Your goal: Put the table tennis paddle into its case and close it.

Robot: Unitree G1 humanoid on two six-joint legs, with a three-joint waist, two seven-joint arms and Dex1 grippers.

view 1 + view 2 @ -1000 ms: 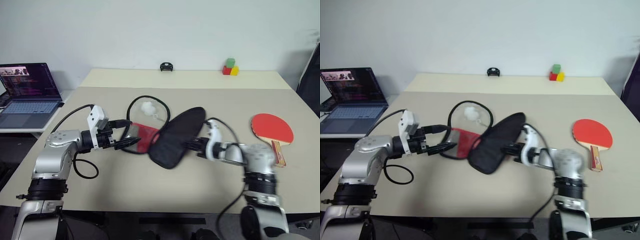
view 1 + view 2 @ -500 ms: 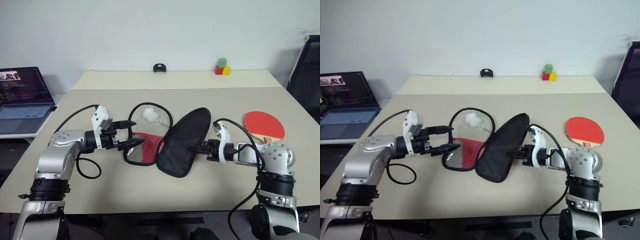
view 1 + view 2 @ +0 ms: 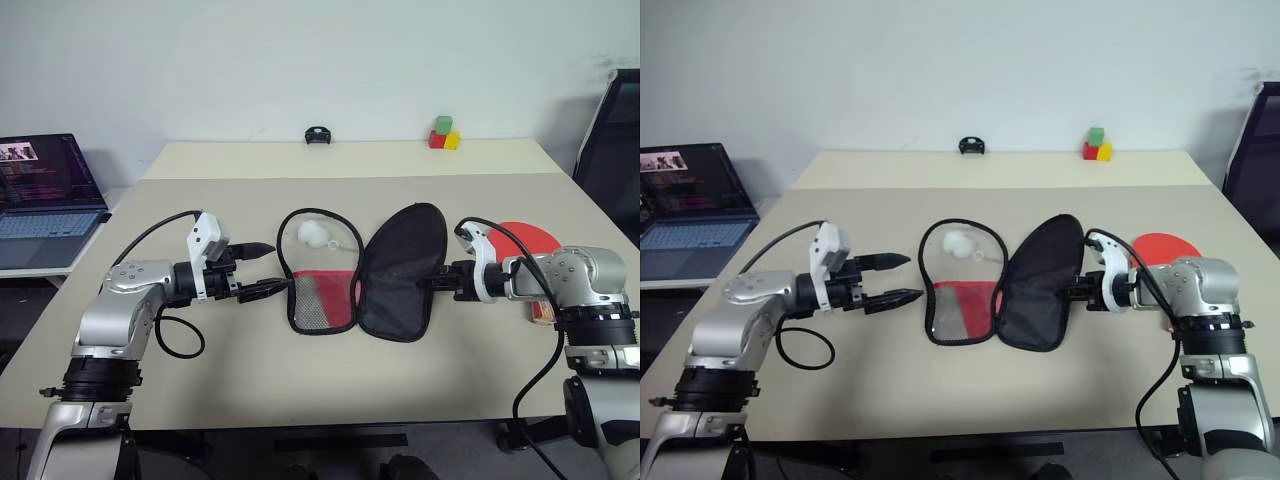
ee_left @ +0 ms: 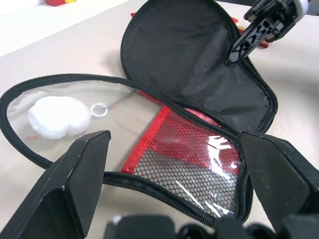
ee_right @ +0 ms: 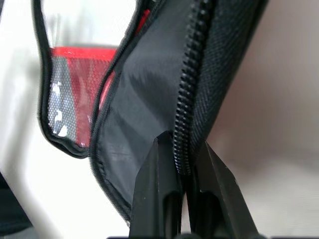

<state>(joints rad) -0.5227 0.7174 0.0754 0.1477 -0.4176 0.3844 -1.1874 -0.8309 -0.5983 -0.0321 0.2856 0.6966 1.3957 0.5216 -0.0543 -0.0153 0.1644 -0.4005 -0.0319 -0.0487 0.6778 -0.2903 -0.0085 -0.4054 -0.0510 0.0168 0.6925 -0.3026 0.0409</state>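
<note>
Case [image 3: 400, 275] lies open, white charm [image 3: 313, 234] inside.

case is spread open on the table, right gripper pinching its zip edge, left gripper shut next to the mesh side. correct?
One thing is off: the left gripper is open, not shut. The left wrist view shows its fingers spread wide by the mesh side, gripping nothing. The rest holds: the case lies spread open on the table, and the right gripper pinches its zip edge.

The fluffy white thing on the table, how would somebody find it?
Start at the big tan table, then find the opened case lying in its middle. The white charm rests on the case's clear half, beside the red mesh; it is the one pale, puffy ball among black and red fabric.
</note>
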